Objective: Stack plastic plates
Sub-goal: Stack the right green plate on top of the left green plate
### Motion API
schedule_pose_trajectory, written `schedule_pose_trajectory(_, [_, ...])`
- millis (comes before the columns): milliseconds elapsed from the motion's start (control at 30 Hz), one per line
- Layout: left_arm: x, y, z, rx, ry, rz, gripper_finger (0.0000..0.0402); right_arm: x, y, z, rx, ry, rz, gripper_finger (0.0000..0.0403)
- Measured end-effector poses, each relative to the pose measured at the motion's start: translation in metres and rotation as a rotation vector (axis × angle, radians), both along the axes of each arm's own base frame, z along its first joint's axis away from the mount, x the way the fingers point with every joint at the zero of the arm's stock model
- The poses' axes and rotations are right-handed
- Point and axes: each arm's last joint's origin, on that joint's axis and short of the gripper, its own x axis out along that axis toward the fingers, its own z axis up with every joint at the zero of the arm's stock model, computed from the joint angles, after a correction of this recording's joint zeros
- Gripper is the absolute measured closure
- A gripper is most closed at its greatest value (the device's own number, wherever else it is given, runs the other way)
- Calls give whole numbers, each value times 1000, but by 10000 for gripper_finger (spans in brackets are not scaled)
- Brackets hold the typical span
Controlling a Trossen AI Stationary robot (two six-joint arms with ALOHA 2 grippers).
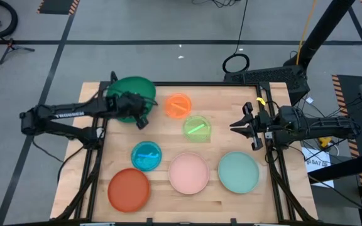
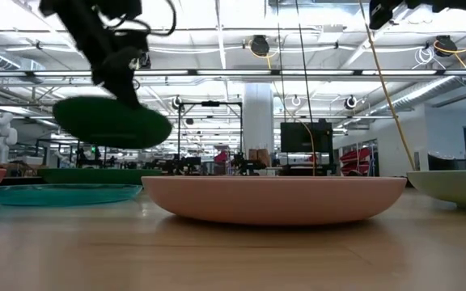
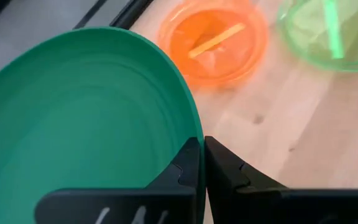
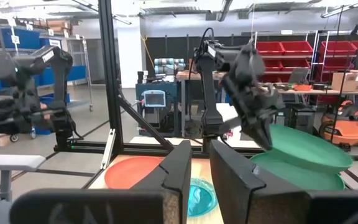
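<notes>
My left gripper [image 1: 140, 117] is shut on a dark green plate [image 1: 131, 93] near the table's far left corner. That plate hangs in the air in the low view [image 2: 112, 123], above a second dark green plate [image 2: 87, 175] that rests flat on the table. The small orange plate [image 1: 178, 105], lime plate [image 1: 197, 127] and cyan plate [image 1: 146, 156] lie on the wood, as do the larger red-orange plate [image 1: 129, 188], pink plate [image 1: 188, 172] and pale mint plate [image 1: 238, 171]. My right gripper [image 1: 247, 127] waits open at the right edge and touches nothing. My left gripper [image 3: 202, 146] pinches the dark green plate by its rim [image 3: 196, 121], on the side toward the table's middle. One finger [image 3: 185, 165] lies inside the dish and the other finger [image 3: 225, 168] outside. The plate is lifted clear and slightly tilted [image 2: 112, 123], above the other green plate.
Black frame rails [image 1: 187, 83] run along the table's edges. Bare wood [image 1: 231, 100] lies between the small plates and my right gripper. The lime and orange plates each hold a bright streak. Shelves and machines stand in the room behind.
</notes>
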Motion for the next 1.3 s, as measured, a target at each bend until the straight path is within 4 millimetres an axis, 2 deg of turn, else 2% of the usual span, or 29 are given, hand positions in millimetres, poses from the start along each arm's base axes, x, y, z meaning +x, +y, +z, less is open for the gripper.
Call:
schedule_pose_trajectory(200, [-9, -7, -30, 30, 40, 80, 391, 0, 0, 0, -2, 0, 0, 349])
schedule_pose_trajectory(433, [-11, -7, -37, 24, 40, 125, 389, 0, 0, 0, -7, 0, -1, 349])
schedule_pose_trajectory(600, [-15, -7, -45, 27, 55, 170, 369, 0, 0, 0, -2, 0, -1, 349])
schedule_pose_trajectory(1300, [-15, -7, -47, 15, 54, 177, 359, 0, 0, 0, 0, 1, -1, 349])
